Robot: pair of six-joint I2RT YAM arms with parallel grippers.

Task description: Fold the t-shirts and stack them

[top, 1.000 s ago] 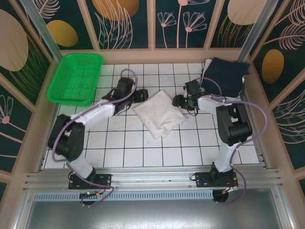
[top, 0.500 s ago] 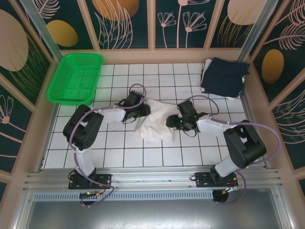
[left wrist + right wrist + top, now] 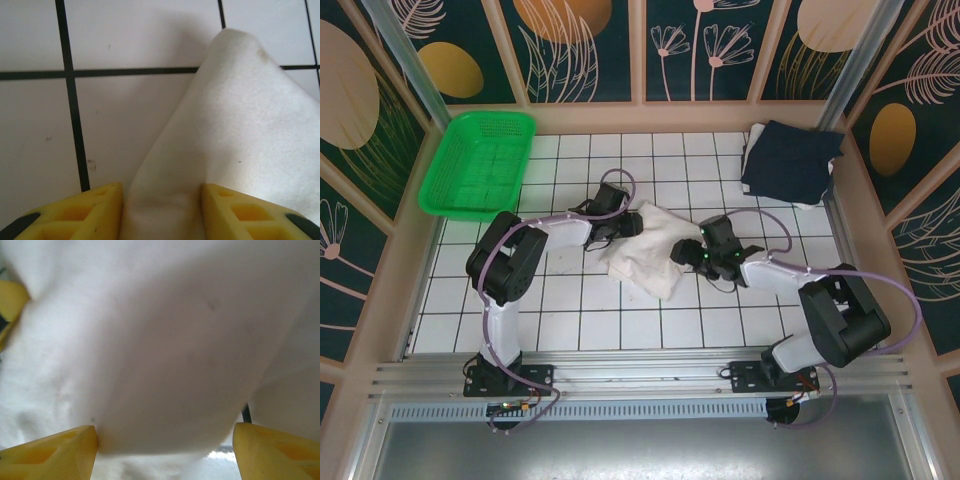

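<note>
The cream t-shirt [image 3: 650, 262] lies bunched in the middle of the tiled table. My left gripper [image 3: 626, 226] is at its upper left edge. In the left wrist view, the yellow fingers [image 3: 95, 207] are apart around a loose fold of the cream cloth [image 3: 240, 115], with the left gripper [image 3: 161, 190] low over the tiles. My right gripper [image 3: 686, 252] is at the shirt's right edge. It stands open [image 3: 165, 432], with a bulging fold of the cream t-shirt [image 3: 165, 330] between its wide-set fingers. The folded navy t-shirt [image 3: 790, 160] rests in the far right corner.
A bright green mesh basket [image 3: 480, 165] sits at the far left corner. Patterned walls close in the table on three sides. Bare white tiles [image 3: 570, 310] run along the near side, between the shirt and the arm bases.
Both grippers have moved in onto the cream t-shirt from its left and right sides. The shirt, a flat square a second ago, is now rumpled and pushed together. The left jaws are open around its edge.
</note>
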